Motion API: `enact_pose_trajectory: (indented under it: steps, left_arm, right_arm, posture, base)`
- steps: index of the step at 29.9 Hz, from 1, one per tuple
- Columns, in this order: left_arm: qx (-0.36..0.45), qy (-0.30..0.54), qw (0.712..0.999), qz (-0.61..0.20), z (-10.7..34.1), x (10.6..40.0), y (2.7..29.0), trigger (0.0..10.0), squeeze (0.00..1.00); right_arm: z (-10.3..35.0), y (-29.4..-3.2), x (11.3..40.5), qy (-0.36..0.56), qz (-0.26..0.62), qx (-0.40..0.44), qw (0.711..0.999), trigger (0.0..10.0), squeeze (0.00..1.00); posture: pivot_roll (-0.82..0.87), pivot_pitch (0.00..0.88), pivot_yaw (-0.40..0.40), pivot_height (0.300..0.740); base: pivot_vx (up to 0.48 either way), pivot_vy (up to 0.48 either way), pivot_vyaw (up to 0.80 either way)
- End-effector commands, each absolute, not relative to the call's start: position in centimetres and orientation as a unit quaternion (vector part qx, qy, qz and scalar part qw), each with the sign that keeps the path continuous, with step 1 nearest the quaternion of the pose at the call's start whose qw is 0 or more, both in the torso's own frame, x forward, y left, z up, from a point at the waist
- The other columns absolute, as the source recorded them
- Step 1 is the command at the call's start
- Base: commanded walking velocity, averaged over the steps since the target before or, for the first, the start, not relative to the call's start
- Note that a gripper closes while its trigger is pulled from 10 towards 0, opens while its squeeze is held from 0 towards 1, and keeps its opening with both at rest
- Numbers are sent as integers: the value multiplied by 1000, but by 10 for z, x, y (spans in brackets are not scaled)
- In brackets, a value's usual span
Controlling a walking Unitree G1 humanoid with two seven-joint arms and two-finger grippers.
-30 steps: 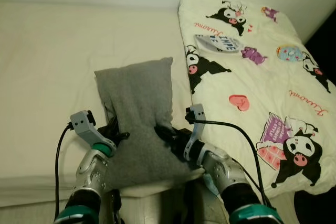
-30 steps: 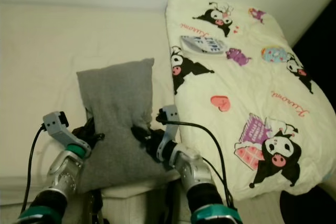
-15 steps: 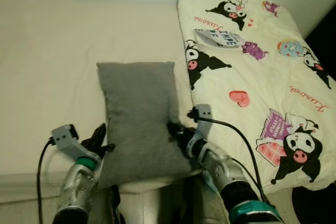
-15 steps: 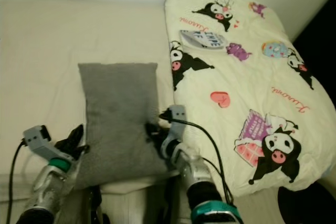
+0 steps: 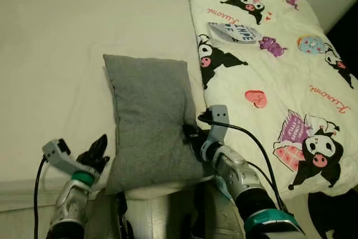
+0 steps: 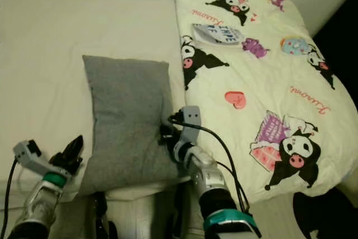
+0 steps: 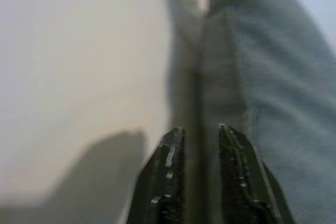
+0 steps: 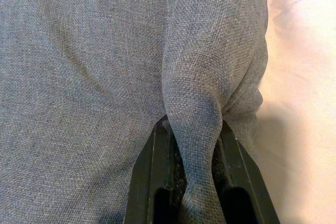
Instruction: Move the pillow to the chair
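Observation:
The grey pillow lies flat on the cream bed, its near end close to the bed's front edge. My right gripper is at the pillow's right edge. In the right wrist view a fold of grey pillow fabric is pinched between the fingers, so the right gripper is shut on it. My left gripper sits just left of the pillow's near left corner, apart from it. In the left wrist view the left gripper is open with nothing between its fingers, and the pillow's edge lies ahead.
A cream blanket printed with cartoon figures covers the right half of the bed. A pale wall runs along the far side. Dark floor shows past the blanket at the right. The bed's front edge is right before me.
The pillow was held up and crumpled between both grippers; now it lies flat. The left gripper has let go and drawn back to the left. The right gripper still pinches the edge.

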State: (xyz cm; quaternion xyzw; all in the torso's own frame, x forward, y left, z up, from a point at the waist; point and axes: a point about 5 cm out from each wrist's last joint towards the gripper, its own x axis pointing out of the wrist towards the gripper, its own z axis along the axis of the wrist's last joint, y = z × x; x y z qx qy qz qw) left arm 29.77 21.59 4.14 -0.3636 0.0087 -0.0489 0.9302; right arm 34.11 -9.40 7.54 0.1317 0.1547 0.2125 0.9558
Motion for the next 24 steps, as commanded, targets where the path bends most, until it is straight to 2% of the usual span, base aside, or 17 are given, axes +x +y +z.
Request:
enact_pose_trajectory:
  steps: [1, 8, 10, 14, 24]
  left_arm:
    - [-385, 19, 920, -69, 37, 297, 209, 10000, 1000]
    - [-397, 25, 910, -115, 45, 305, 198, 10000, 1000]
    - [-395, 40, 908, -139, 42, 307, 184, 10000, 1000]
    - [-398, 37, 903, -156, 46, 313, 174, 10000, 1000]
    - [-398, 41, 899, -179, 52, 319, 168, 10000, 1000]
  right_arm:
    - [51, -102, 329, 204, 189, 124, 952, 0, 0]
    - [45, -108, 325, 208, 169, 117, 956, 0, 0]
    - [46, -111, 325, 208, 172, 112, 956, 0, 0]
    - [46, -112, 326, 206, 172, 113, 957, 0, 0]
    - [47, -106, 325, 198, 176, 123, 956, 0, 0]
  posture:
    - [-58, 244, -69, 591]
    - [-80, 231, -63, 591]
    - [-68, 228, -63, 591]
    - [-63, 232, -56, 591]
    - [-55, 221, -49, 591]
  base:
    - [0, 0, 0]
    - [0, 0, 0]
    - [0, 0, 0]
    - [0, 0, 0]
    - [0, 0, 0]
